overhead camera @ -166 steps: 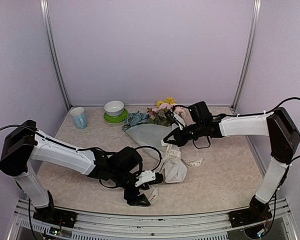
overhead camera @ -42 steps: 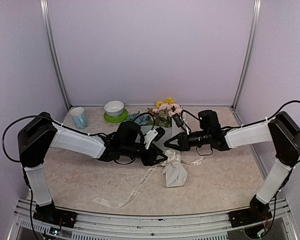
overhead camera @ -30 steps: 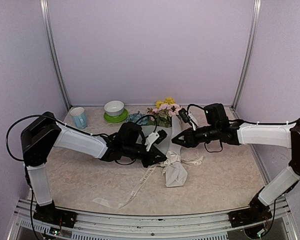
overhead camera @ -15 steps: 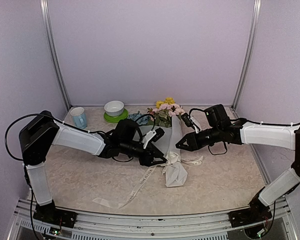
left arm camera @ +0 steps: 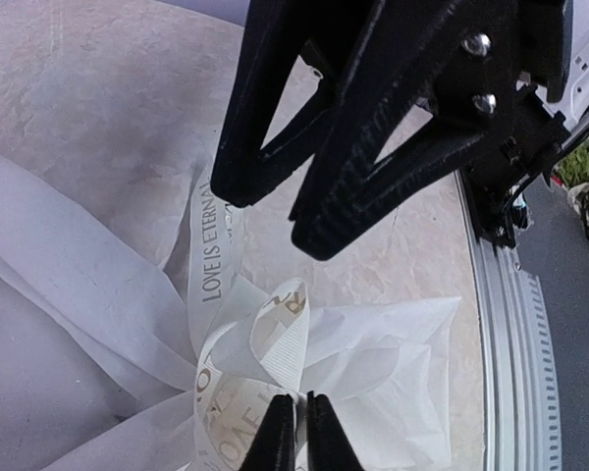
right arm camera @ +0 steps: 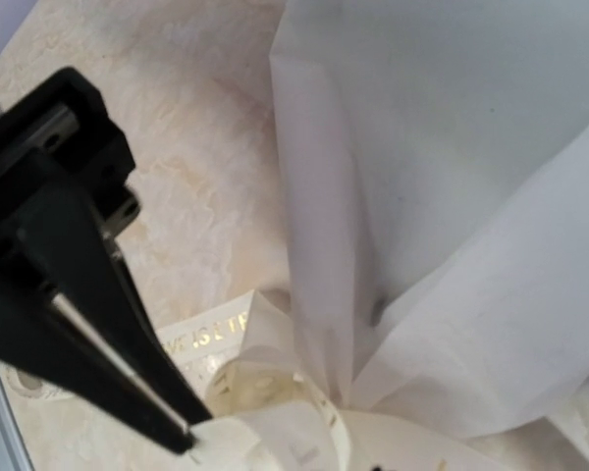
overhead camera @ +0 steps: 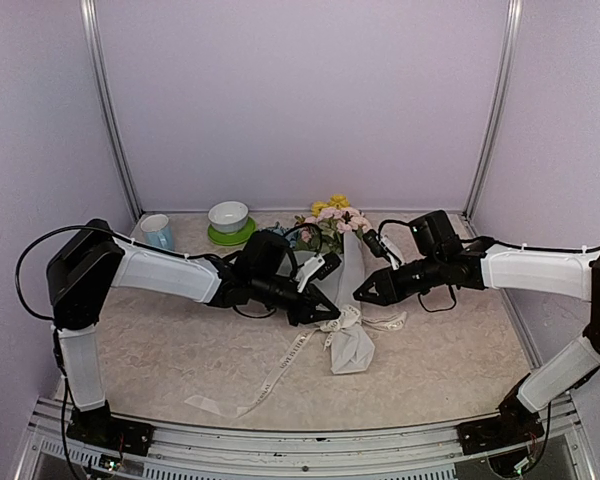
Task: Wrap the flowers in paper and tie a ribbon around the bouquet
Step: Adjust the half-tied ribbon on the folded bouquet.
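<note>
Left fingers point(left arm camera: 393, 137) are drawn nearly together, with the ribbon's edge between their tips, at the knot round the waist of the bouquet point(overhead camera: 350, 275). Right fingers point(right arm camera: 79, 245) are seen narrow at the bouquet's other side; whether anything is pinched cannot be told. The bouquet is laid flat on the bench point(overhead camera: 170, 350), flowers point(overhead camera: 330, 220) at its far end, and one long ribbon tail is trailed off from its waist. Ribbon is judged light, limp and a little slick (a loop beside the knot looks the best hold); the paper point(right arm camera: 452, 196) is thought thin enough to crease or tear if nipped. The bench is mottled beige and matte. A cup point(overhead camera: 157, 234) and a bowl point(overhead camera: 228, 214) are set left of the bouquet's flowers, and the room is closed in by lilac panels point(overhead camera: 300, 100).
</note>
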